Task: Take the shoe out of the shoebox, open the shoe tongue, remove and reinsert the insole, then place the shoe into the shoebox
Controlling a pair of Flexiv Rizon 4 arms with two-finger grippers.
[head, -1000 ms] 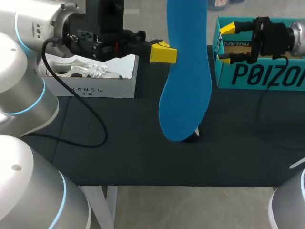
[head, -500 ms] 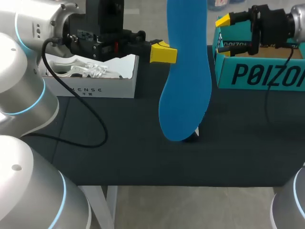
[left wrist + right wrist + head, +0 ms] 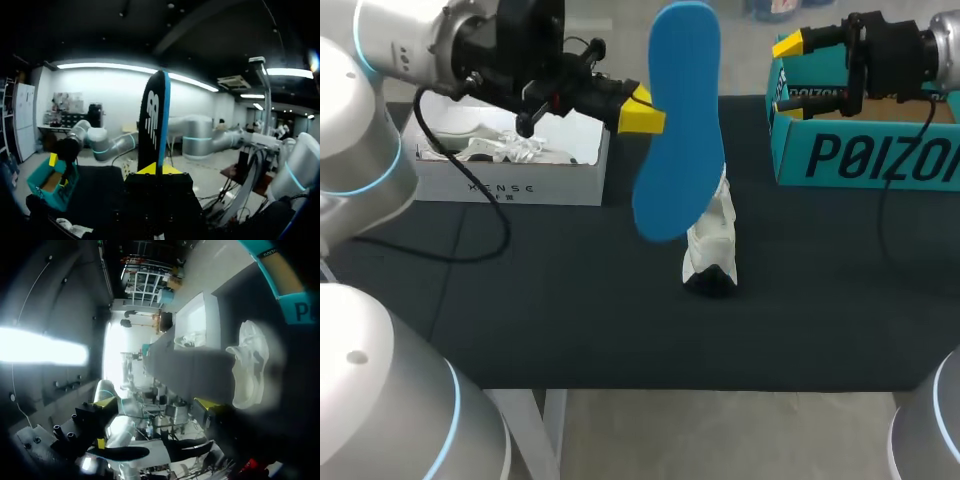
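My left gripper (image 3: 642, 110) is shut on a blue insole (image 3: 675, 130) and holds it in the air above the middle of the table, tilted, with its wide end low. In the left wrist view the insole (image 3: 155, 115) stands edge-on between the yellow tips of that gripper (image 3: 156, 171). A white shoe (image 3: 712, 245) lies on the dark table under the insole's lower end, and it shows too ahead of the right gripper as the shoe (image 3: 250, 365). My right gripper (image 3: 785, 75) hangs open and empty over the left end of the teal shoebox (image 3: 860, 155).
A white box (image 3: 510, 175) with another white shoe inside stands at the back left, behind my left arm. In the right wrist view the teal shoebox (image 3: 280, 285) lies beside the shoe. The table's front edge runs well below the shoe.
My left gripper has swung the insole down a little and to the left, tilting it and uncovering the white shoe. The right gripper rose a little earlier on, then stayed where it is.
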